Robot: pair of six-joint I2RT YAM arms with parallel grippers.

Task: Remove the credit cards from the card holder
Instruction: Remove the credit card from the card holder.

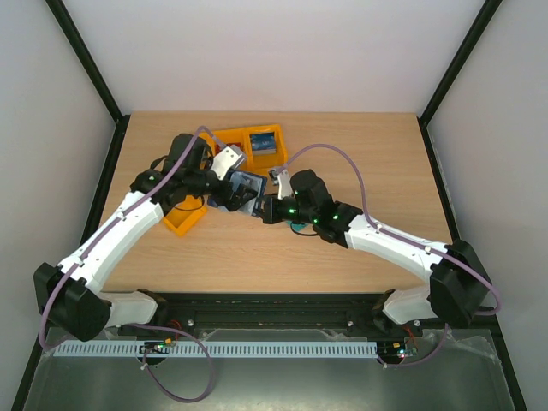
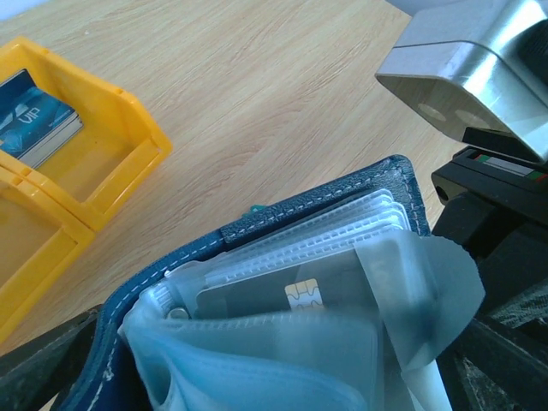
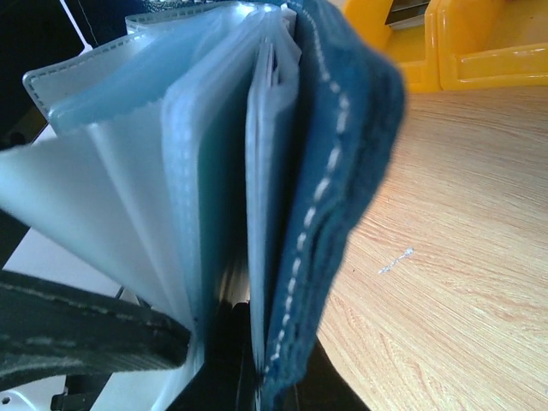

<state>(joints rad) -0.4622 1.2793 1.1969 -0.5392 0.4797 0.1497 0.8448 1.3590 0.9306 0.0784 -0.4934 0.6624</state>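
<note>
Right gripper (image 1: 267,208) is clamped shut on the holder (image 2: 291,205); its dark fingers pinch the navy cover at the bottom of the right wrist view. Left gripper (image 1: 227,195) stands spread wide with the holder between its fingers. Whether they touch it cannot be told. The holder is open between the two grippers, over the middle of the tabletop (image 2: 282,86). Its clear sleeves (image 3: 111,171) fan out from the stitched cover. A grey card (image 2: 282,291) with a chip sits inside one sleeve. Beyond the holder, an orange bin (image 2: 128,154) on the tabletop holds a stack of cards (image 2: 38,128) with a blue one on top. A second bin (image 1: 184,221) lies beside the left arm, nearer the front edge.
</note>
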